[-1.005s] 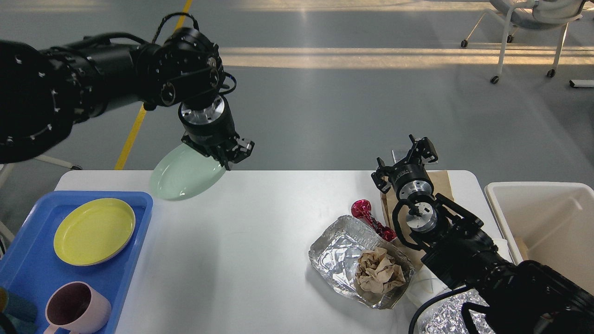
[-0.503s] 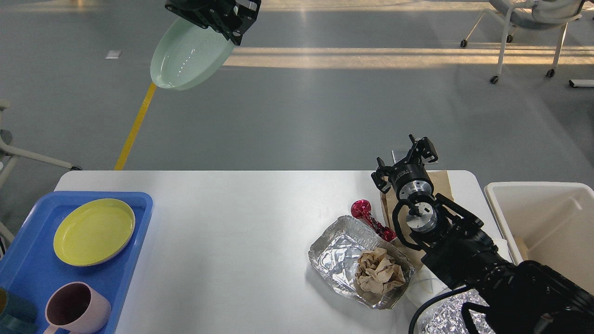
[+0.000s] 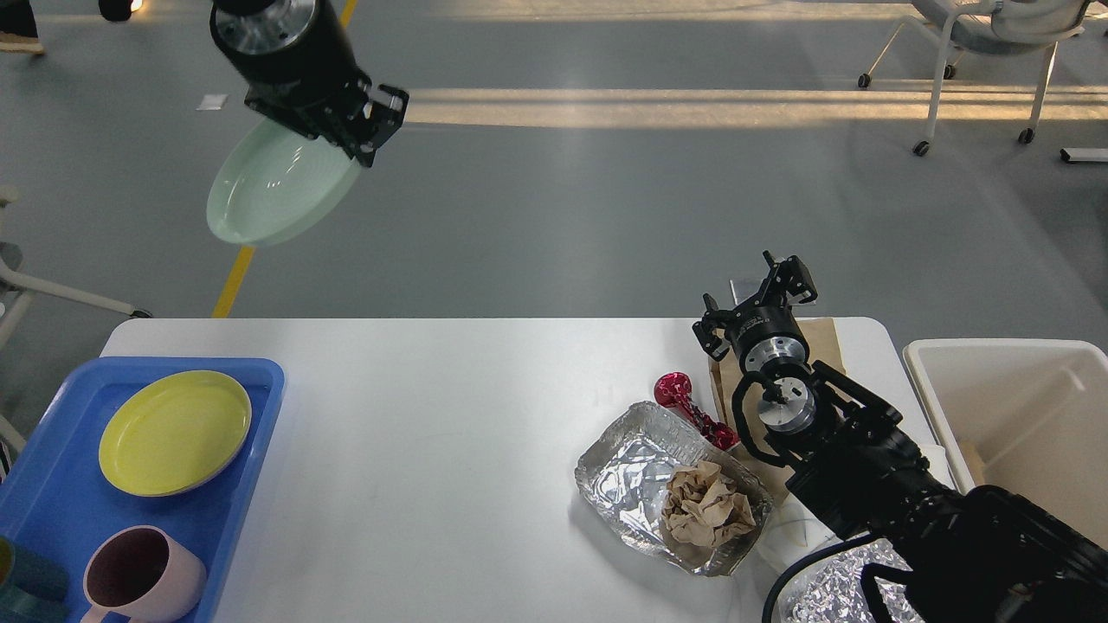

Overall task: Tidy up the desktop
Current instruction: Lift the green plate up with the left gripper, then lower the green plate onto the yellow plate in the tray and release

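Carrying the pale green plate [image 3: 281, 183]: your left tool [image 3: 351, 130] pinches the plate by its rim and holds it high, out beyond the far left edge of the table [image 3: 450, 433], with the plate tilted and hanging below the tool. The blue tray [image 3: 251, 407] sits along the left end of the table and already holds a yellow plate [image 3: 173, 433] and a pink mug [image 3: 143, 575]. The likely step in hand is to set the green plate into that tray.

To do it well, bring the plate in over the far part of the tray and level it before you lower it, because a tilted plate pinched at one edge can swing or slip. The tray has little bare floor, so stacking the green plate on the yellow one looks the tidiest choice; centre it over the yellow plate, lower until it rests, and only then spread the tool. Keep clear of the mug.

Your right tool [image 3: 762, 298] rests near the far right corner with its fingers spread and holding nothing. Beside it lie a foil tray [image 3: 623, 467] with crumpled brown paper [image 3: 705, 506], a red wrapper [image 3: 684, 402] and, off the right edge, an off-white bin [image 3: 995, 350]. These await later.
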You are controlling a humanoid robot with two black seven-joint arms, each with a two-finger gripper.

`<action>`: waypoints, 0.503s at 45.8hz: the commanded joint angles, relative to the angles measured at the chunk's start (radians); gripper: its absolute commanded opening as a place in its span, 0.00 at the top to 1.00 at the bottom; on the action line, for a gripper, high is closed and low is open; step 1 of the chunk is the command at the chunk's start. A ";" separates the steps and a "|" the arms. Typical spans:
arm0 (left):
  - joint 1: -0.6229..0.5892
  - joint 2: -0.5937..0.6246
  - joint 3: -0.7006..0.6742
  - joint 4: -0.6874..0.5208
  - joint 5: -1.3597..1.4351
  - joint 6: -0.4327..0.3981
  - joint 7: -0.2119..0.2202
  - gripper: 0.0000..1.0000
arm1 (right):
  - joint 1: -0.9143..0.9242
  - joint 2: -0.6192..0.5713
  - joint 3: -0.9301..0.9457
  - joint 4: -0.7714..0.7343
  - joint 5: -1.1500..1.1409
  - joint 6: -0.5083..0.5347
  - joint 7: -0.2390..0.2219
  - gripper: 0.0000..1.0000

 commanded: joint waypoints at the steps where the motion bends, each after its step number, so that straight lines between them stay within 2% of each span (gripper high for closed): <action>1: 0.136 0.035 0.031 0.006 0.046 0.000 0.001 1.00 | 0.000 0.000 0.000 0.000 0.000 0.000 0.001 0.00; 7: 0.286 0.073 0.035 0.013 0.119 0.000 0.000 1.00 | 0.000 0.001 0.000 0.000 0.000 0.000 0.000 0.00; 16: 0.501 0.090 0.041 0.110 0.209 0.000 -0.002 1.00 | 0.000 0.000 0.000 0.001 0.001 0.000 0.000 0.00; 23: 0.617 0.091 0.062 0.161 0.210 0.139 -0.003 1.00 | 0.000 0.000 0.000 0.000 0.001 0.000 0.000 0.00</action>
